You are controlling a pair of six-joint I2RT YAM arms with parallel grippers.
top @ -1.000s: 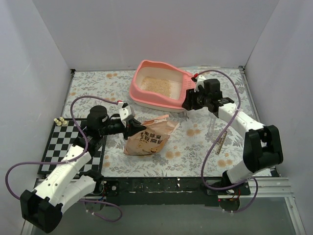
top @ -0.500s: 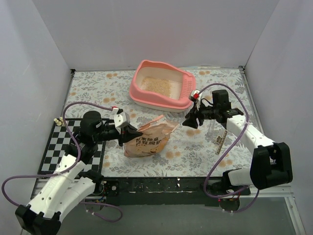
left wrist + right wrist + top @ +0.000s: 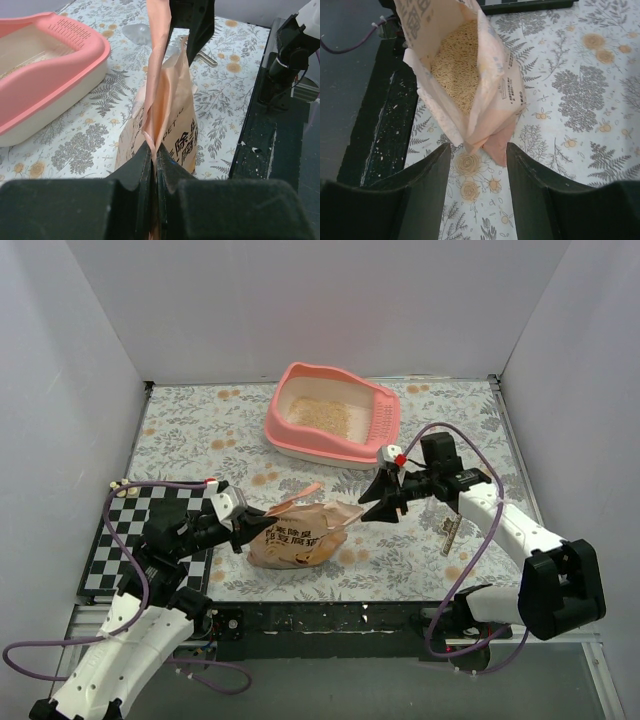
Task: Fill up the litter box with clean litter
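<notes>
The pink litter box [image 3: 372, 445] stands at the back of the table with a thin layer of clean litter [image 3: 322, 413] on its base. An orange-tan bag [image 3: 298, 540] lies in front of it, its mouth open and more clean litter [image 3: 456, 67] showing inside. My left gripper [image 3: 256, 530] is shut on a flap of the bag's top edge [image 3: 152, 142]. My right gripper [image 3: 479, 160] is open, and a corner of the bag's open mouth is between its fingertips without being touched. In the top view the right gripper [image 3: 366, 508] sits at the bag's right end.
A checkered mat [image 3: 112, 545] lies at the near left under the left arm, with small beige pieces [image 3: 121, 484] at its far corner. A thin strip [image 3: 450, 533] lies right of the bag. White walls close in three sides; a black rail [image 3: 330, 618] runs along the front.
The left arm has drawn back toward the near left, dragging the bag with it. The right gripper has left the litter box and come to the bag's right end.
</notes>
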